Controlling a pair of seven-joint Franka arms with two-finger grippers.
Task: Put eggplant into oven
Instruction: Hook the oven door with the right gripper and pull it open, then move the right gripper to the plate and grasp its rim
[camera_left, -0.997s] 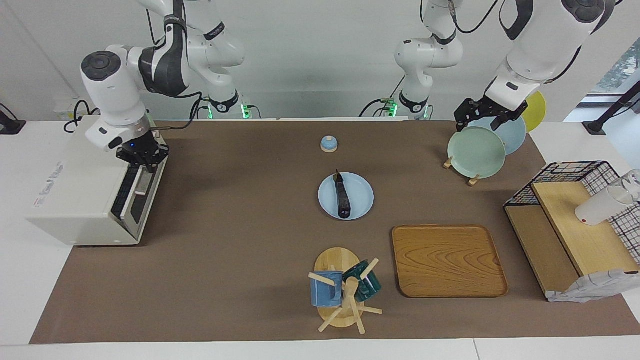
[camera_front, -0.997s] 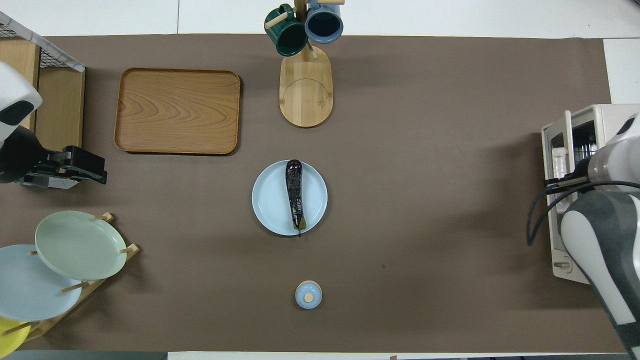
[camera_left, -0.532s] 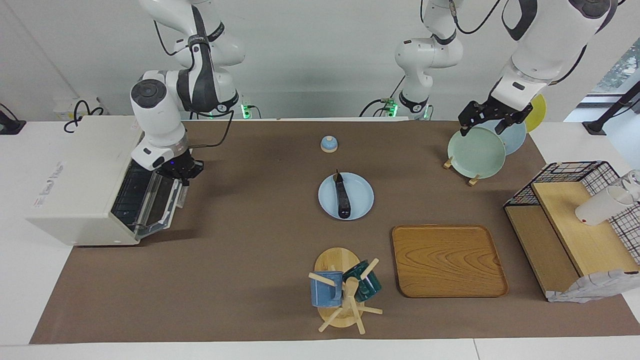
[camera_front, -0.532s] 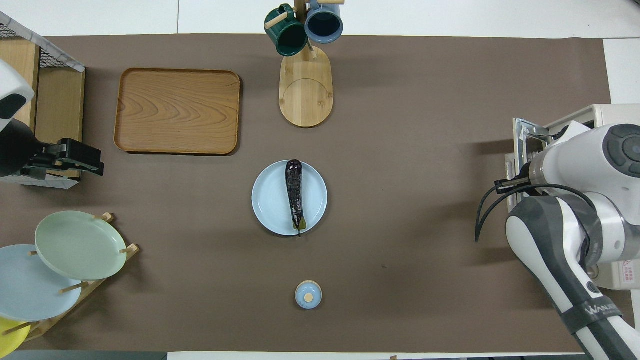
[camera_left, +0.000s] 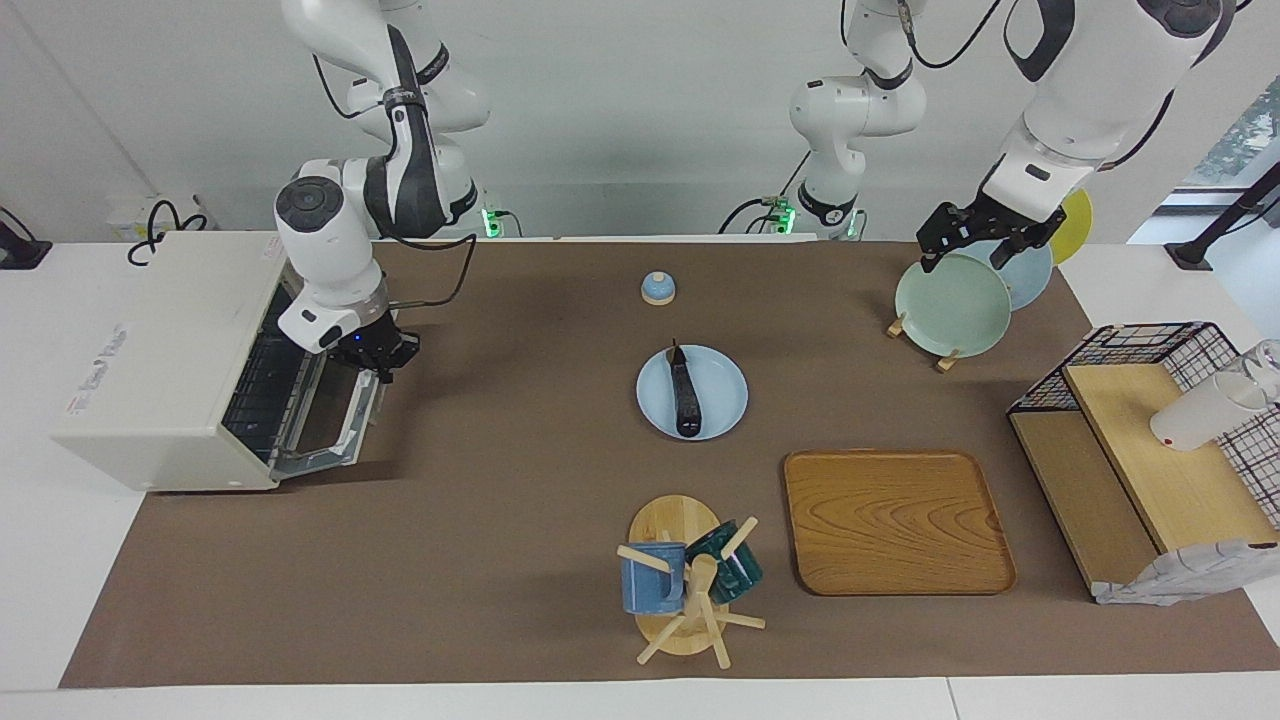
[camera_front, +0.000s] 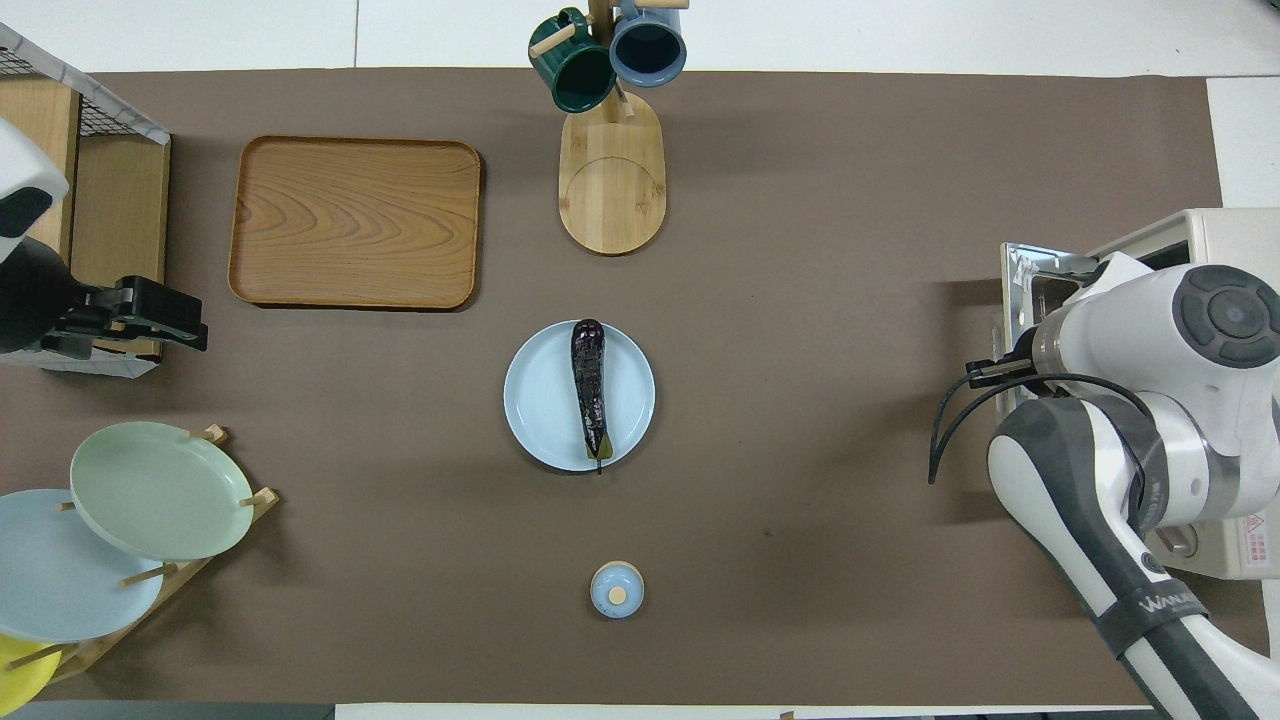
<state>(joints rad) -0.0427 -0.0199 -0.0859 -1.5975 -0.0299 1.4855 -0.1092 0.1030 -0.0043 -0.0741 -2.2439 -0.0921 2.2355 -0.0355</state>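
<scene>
The eggplant is long and dark purple, and it lies on a light blue plate at the table's middle; it also shows in the overhead view. The cream-white oven stands at the right arm's end of the table. Its glass door hangs partway open, and the wire rack shows inside. My right gripper is at the door's outer edge, shut on the handle. My left gripper is open and empty over the plate rack, where the left arm waits.
A small blue bell sits nearer to the robots than the plate. A wooden tray and a mug tree lie farther out. A plate rack and a wire shelf stand at the left arm's end.
My right gripper has swung the oven door down from slightly open to partway open, moving out toward the table's middle. The left gripper and the eggplant have stayed put.
</scene>
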